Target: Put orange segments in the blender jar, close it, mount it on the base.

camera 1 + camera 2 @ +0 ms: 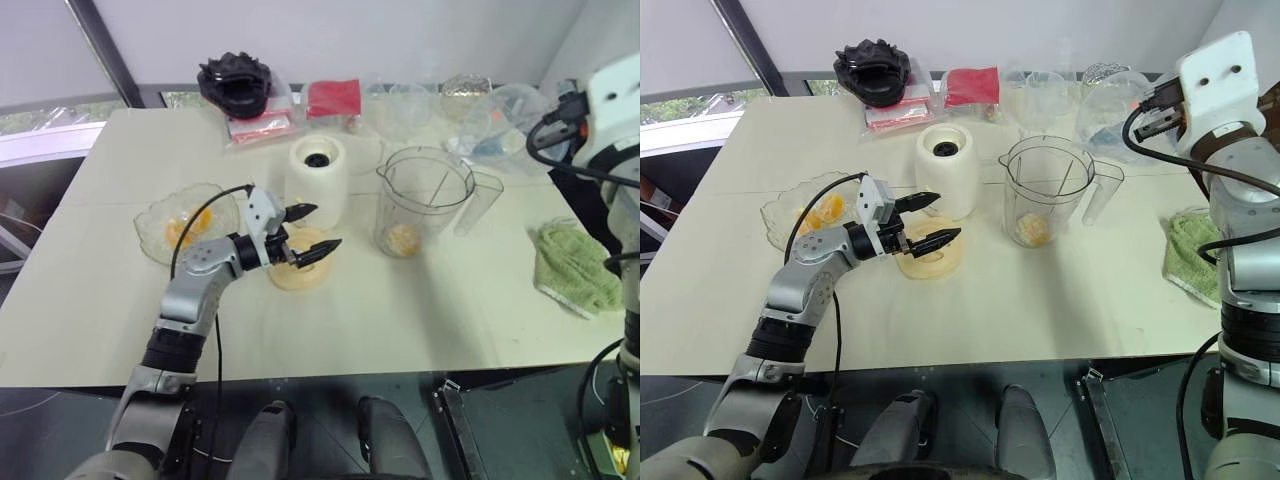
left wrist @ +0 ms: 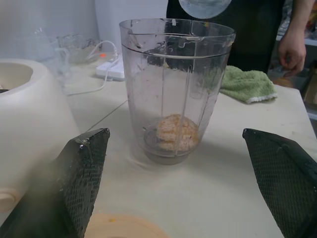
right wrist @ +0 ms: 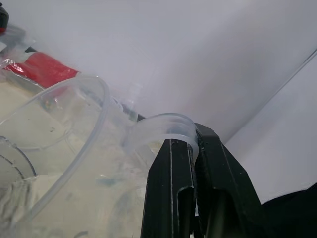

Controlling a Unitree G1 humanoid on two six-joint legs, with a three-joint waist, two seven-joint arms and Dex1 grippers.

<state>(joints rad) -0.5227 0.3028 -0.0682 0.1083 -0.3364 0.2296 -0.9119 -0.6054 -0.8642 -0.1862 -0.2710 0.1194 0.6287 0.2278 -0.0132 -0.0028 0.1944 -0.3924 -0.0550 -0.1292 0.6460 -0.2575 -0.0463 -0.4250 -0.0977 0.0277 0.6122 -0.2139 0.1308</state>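
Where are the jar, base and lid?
jar point(image 1: 1045, 190): right eye view, clear front wall.
base point(image 1: 945, 170): right eye view, cream side wall.
lid point(image 1: 930, 264): right eye view, near rim, under the open left jaws.

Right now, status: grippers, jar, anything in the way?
Left gripper open, over lid. Right gripper shut on clear tub rim, raised. Jar uncapped, beside base, segments inside. Nothing blocking jar.

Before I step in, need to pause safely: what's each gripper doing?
Left gripper: open, empty, above the lid.
Right gripper: closed on a clear plastic tub.
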